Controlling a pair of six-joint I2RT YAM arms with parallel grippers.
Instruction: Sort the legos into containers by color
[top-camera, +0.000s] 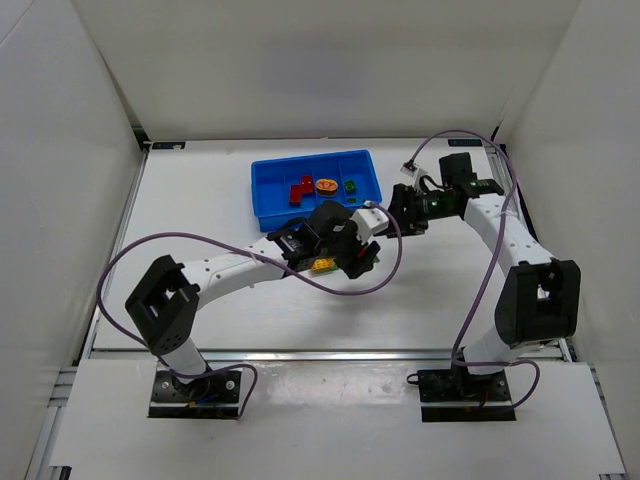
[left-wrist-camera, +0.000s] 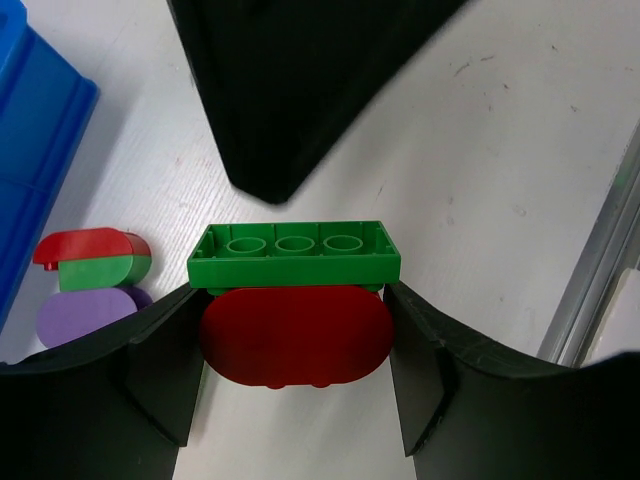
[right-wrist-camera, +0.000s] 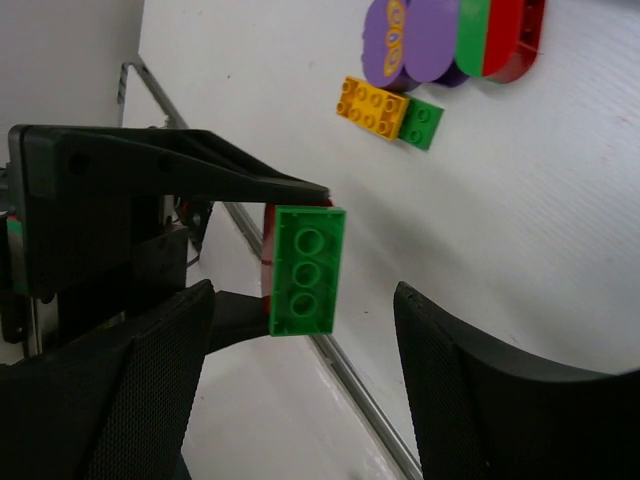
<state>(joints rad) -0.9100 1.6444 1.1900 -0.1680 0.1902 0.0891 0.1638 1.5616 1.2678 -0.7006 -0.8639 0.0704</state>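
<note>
My left gripper is shut on a red oval lego, held by its two ends. A green rectangular lego is stuck on top of it, hollow underside showing. In the right wrist view this green lego hangs in front of my right gripper, which is open and does not touch it. From the top view the right gripper faces the left arm's wrist. The blue tray of containers holds red legos, an orange oval and a green piece.
Loose on the table lie an orange brick, a small green brick, purple ovals and a red-and-green stack. The tray's corner is left of the held legos. A metal rail edges the table.
</note>
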